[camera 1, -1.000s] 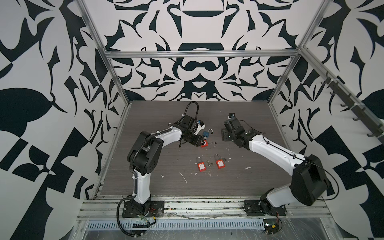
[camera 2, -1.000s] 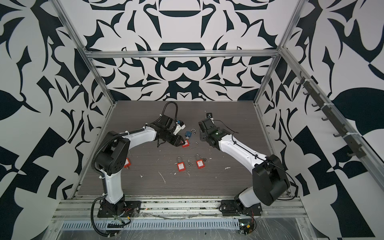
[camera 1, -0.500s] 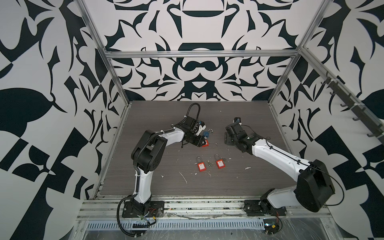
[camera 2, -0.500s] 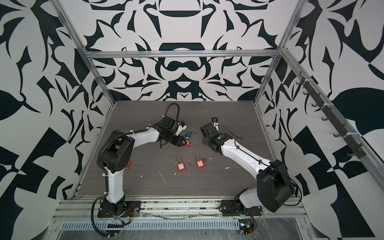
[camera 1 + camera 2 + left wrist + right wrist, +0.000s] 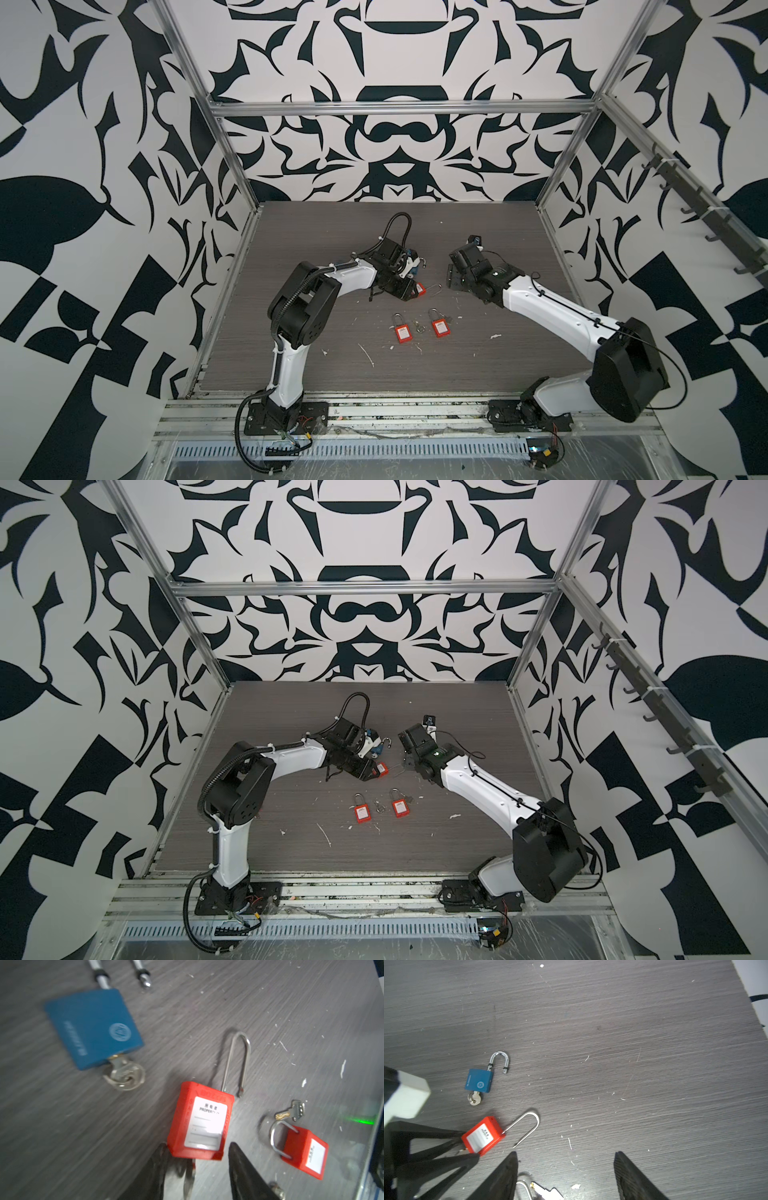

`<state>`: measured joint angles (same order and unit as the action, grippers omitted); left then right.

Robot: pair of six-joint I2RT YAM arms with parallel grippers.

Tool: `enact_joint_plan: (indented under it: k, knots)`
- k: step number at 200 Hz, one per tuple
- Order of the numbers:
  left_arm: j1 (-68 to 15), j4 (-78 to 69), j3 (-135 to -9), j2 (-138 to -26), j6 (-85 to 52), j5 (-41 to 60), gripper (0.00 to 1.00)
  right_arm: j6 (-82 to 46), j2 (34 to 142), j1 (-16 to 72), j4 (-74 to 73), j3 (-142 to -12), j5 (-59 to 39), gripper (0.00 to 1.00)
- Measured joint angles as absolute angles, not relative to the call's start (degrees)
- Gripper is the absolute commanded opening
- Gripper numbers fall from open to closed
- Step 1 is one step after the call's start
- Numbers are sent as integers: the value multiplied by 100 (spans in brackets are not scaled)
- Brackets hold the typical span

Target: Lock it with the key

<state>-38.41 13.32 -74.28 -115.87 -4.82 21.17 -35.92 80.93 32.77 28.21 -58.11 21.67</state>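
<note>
Near the middle of the grey wood-grain tabletop (image 5: pixel 498 232) lies a red padlock (image 5: pixel 200 1124), flat on its back with the white label up. Its long shackle (image 5: pixel 239 1057) is sprung: one leg sits in the body and the free end hangs clear beside it. A silver key (image 5: pixel 189 1174) sticks out of the padlock's base.

The left tool (image 5: pixel 197 1146) reaches in low from 9 o'clock. Its jaws are about half apart, with one black fingertip at each bottom corner of the red body and the key between them. Whether the tips press on the body I cannot tell.

The right tool (image 5: pixel 564 1159) sits at 3 o'clock of the padlock, just past the bow of the shackle. Its jaws are spread wide with nothing held between them.

A blue padlock (image 5: pixel 479 1082) lies near the red one, at 12 o'clock of it in both top views. It is also unlatched, and its own brass-necked key (image 5: pixel 124 1076) is in the keyhole.

At 6 o'clock, apart from both tools, a shut red padlock (image 5: pixel 402 333) and its twin (image 5: pixel 439 327) lie side by side. A loose key (image 5: pixel 295 1110) lies just beside the shackle of one of them.
</note>
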Motion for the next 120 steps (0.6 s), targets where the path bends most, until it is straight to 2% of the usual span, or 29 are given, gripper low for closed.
enact_joint_plan:
  k: [120]
  knots:
    - [-4191,738,-7059,-11316,-1260,2722,49,-3870,7513,3321,3028,-5478,2062,70]
